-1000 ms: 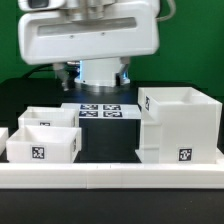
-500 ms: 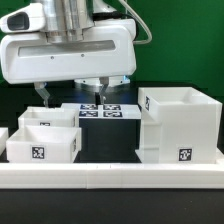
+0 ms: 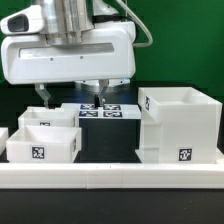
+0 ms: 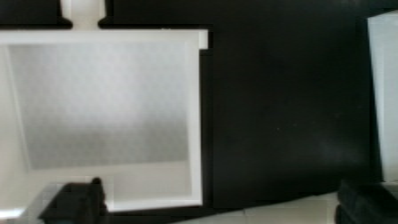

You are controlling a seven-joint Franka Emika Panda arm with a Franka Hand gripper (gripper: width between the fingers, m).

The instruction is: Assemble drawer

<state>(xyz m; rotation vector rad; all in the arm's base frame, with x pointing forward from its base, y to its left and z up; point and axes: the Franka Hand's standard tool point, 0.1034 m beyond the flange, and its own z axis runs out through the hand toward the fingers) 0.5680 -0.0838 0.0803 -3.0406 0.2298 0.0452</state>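
The drawer parts are white plastic with square tags. The tall housing [image 3: 180, 125] stands at the exterior view's right. Two low trays stand at the left, one in front [image 3: 45, 145] and one behind it [image 3: 48, 115]. My gripper [image 3: 70, 95] hangs open and empty above the front tray. In the wrist view the tray [image 4: 107, 110] lies below me with its knob [image 4: 80, 10] at its far end. One fingertip [image 4: 71, 200] is over the tray's end wall and the other [image 4: 374, 198] is over the dark table. The gripper [image 4: 222, 205] holds nothing.
The marker board [image 3: 100, 110] lies flat behind the trays. A long white rail [image 3: 110, 175] runs along the front. Another white piece [image 3: 3, 135] shows at the far left edge. The housing's edge [image 4: 386, 40] shows in the wrist view.
Since one second ago the gripper has moved to the exterior view's left and come lower over the front tray. It has hardly moved in the last half second.
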